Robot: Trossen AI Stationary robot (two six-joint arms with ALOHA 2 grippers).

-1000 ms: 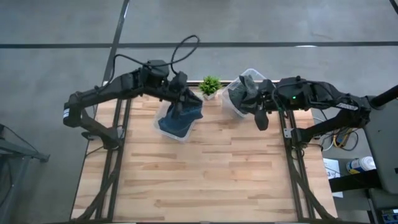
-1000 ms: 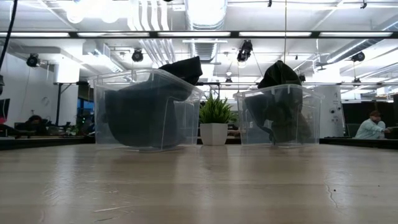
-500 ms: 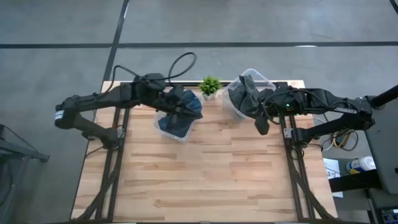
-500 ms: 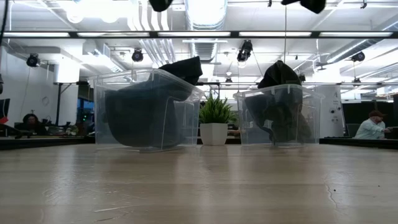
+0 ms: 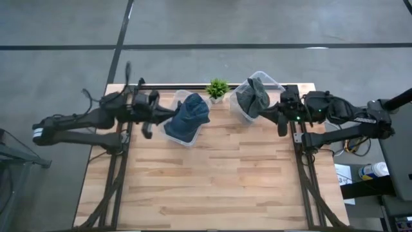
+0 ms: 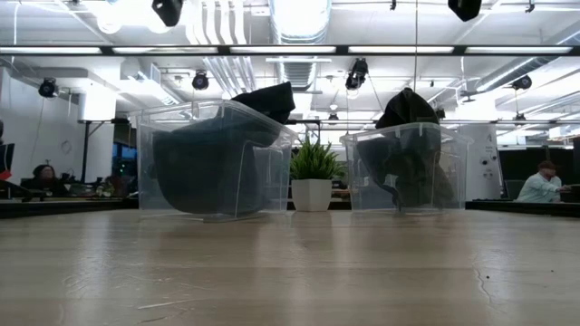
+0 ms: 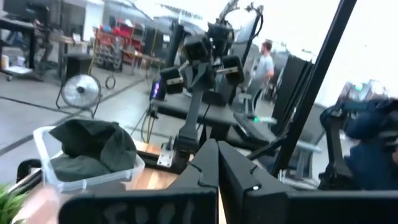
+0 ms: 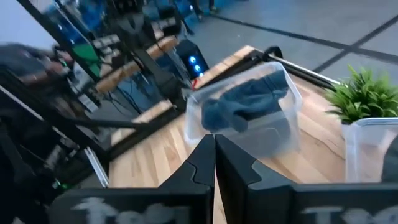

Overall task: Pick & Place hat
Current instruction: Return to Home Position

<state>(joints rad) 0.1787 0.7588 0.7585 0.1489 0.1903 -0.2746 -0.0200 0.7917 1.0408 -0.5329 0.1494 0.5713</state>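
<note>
A blue hat (image 5: pixel 188 115) lies in the left clear bin (image 5: pixel 172 132); part of it sticks up over the rim (image 6: pixel 267 98). A dark grey hat (image 5: pixel 253 95) fills the right clear bin (image 5: pixel 239 111) and rises above its rim (image 6: pixel 406 107). My left gripper (image 5: pixel 158 115) is shut and hangs high to the left of the blue hat's bin, holding nothing (image 7: pixel 217 163). My right gripper (image 5: pixel 277 117) is shut and hangs high to the right of the grey hat's bin, also holding nothing (image 8: pixel 214 149). In the low view only their tips show at the top edge.
A small potted plant (image 5: pixel 217 88) stands between the two bins at the table's far edge. The wooden table top (image 5: pixel 212 180) stretches bare from the bins to the near edge. People and equipment show in the room beyond the table.
My left gripper has drawn back from over the blue hat's bin toward the table's left edge. My right gripper has drawn back from the grey hat's bin toward the right edge. Both hats have stayed in their bins.
</note>
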